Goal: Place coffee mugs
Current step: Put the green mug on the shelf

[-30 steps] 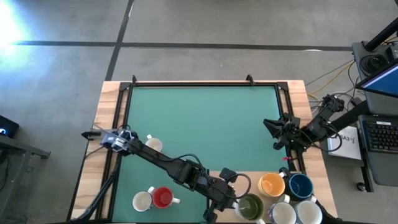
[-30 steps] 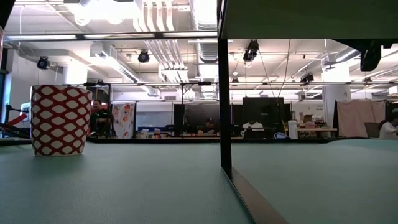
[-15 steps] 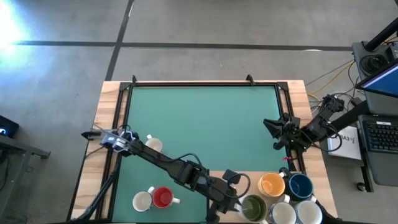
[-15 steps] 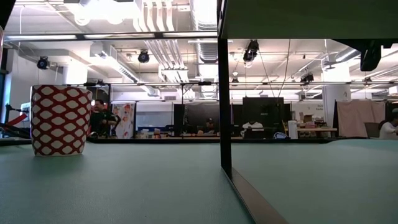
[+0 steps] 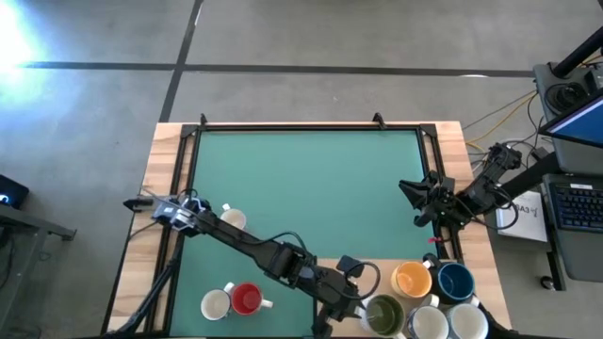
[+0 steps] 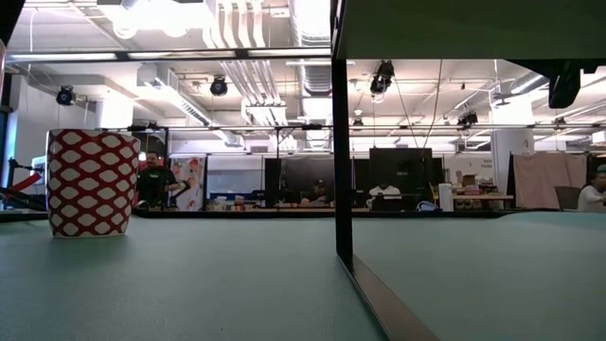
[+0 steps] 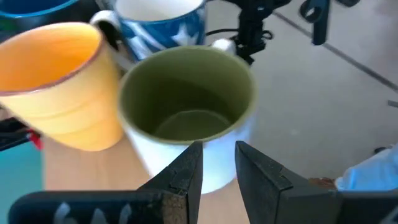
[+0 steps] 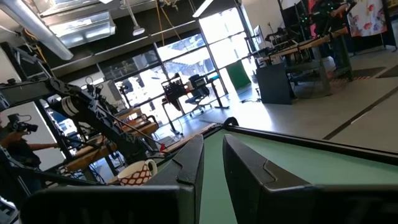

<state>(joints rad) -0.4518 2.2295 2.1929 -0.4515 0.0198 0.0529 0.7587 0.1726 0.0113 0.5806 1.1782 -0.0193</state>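
Note:
My left gripper (image 5: 347, 303) (image 7: 219, 158) reaches to the near right corner. It is slightly open above the near side of a white mug with an olive-green inside (image 5: 382, 314) (image 7: 186, 106). That mug stands upright on the wooden ledge beside an orange mug (image 5: 412, 280), a dark blue mug (image 5: 455, 281) and two white mugs (image 5: 430, 324). On the green mat stand a red mug (image 5: 247, 298), a white mug (image 5: 215, 303) and a red-patterned mug (image 5: 231, 218) (image 6: 92, 182). My right gripper (image 5: 415, 201) waits shut at the mat's right edge. My left gripper comes at a slant from the table's left, above the olive-green mug's near side. Its two fingers (image 7: 189, 171) stand close together with a white strip of the mug showing between them. The fingers hide which part that is. The mug stands upright on the ledge.
The other mugs crowd the ledge right beside the olive-green one; the orange mug (image 7: 56, 87) nearly touches it. A black frame rail (image 5: 311, 127) runs round the green mat (image 5: 311, 188), whose middle is bare. A dark post (image 6: 341, 142) stands in the low view.

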